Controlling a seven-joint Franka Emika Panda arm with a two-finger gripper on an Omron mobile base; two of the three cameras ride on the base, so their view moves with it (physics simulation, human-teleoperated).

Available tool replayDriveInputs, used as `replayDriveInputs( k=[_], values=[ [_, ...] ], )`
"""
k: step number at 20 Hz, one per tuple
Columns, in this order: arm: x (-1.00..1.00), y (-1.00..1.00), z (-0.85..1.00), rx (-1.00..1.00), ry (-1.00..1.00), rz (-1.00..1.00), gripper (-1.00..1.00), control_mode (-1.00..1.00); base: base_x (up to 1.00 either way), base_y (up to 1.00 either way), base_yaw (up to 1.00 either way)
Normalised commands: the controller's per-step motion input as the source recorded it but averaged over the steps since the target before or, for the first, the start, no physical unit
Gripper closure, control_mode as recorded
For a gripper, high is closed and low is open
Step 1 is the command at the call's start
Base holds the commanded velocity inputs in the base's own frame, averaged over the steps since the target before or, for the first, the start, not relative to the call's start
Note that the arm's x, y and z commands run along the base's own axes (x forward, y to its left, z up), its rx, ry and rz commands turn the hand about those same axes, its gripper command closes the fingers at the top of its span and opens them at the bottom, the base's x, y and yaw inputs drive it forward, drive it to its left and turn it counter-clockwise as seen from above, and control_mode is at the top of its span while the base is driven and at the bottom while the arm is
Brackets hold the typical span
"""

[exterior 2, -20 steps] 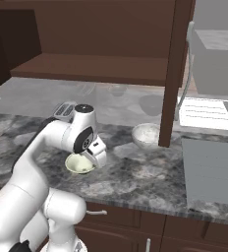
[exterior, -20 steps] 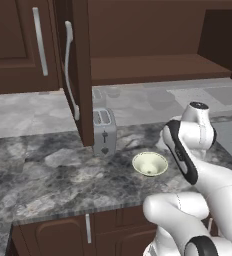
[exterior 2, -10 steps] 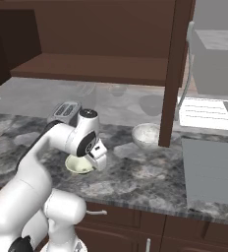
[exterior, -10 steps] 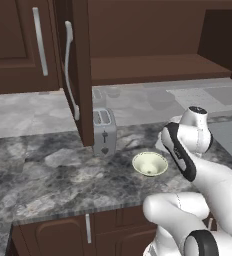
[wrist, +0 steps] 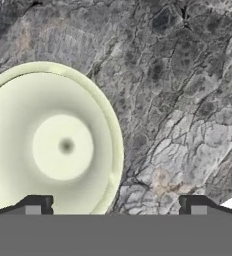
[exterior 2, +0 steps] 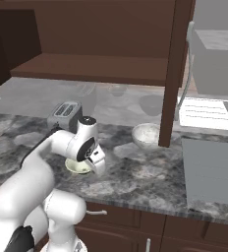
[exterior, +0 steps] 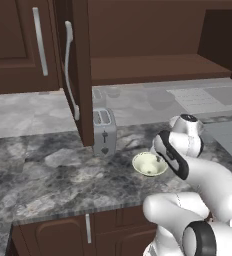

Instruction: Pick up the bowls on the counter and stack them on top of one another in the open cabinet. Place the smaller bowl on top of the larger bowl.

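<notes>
1. The shallow cream, pale yellow-green bowl with flared sides (wrist: 50,145) sits upright on the dark grey marbled stone counter (wrist: 188,100), filling the left half of the hand view; its flat round bottom shows a small dark dot at the centre. In the left base view this same bowl (exterior: 149,163) lies at centre right, just right of the silver two-slot toaster (exterior: 104,131).

2. The step in hand looks to me like the approach to the first bowl: nothing is lifted yet, and the open cabinet's brown wooden shelf (exterior: 153,67) across the upper middle carries no bowl.

3. The two-finger gripper (wrist: 115,206) has its dark tips at the bottom edge of the hand view, spread wide apart with nothing between them. The left tip stands over the bowl's near rim, the right one over bare stone.

4. Next, I would guess, the hand must come down so one finger goes inside the bowl and one outside, then pinch the rim wall.

5. The deeper grey-white mottled bowl (exterior 2: 146,135) rests on the counter right of centre in the right base view, just beside the open brown cabinet door (exterior 2: 172,74), well apart from the cream bowl (exterior 2: 78,167).
</notes>
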Motion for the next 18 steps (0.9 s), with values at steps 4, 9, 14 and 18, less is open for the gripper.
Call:
replayDriveInputs(
  k=[4, 9, 14, 18],
  values=[
    [0.15, 0.03, -0.38, 0.0, 0.0, -0.02, -1.0, -1.0, 0.0, 0.0, 0.0],
    [0.23, 0.11, -0.28, 0.0, 0.0, -0.03, -1.0, -1.0, 0.0, 0.0, 0.0],
    [0.31, 0.08, -0.19, 0.0, 0.0, -0.04, -1.0, -1.0, 0.0, 0.0, 0.0],
    [0.31, 0.01, -0.18, 0.0, -0.01, -0.03, -1.0, -1.0, 0.0, 0.0, 0.0]
  ],
)
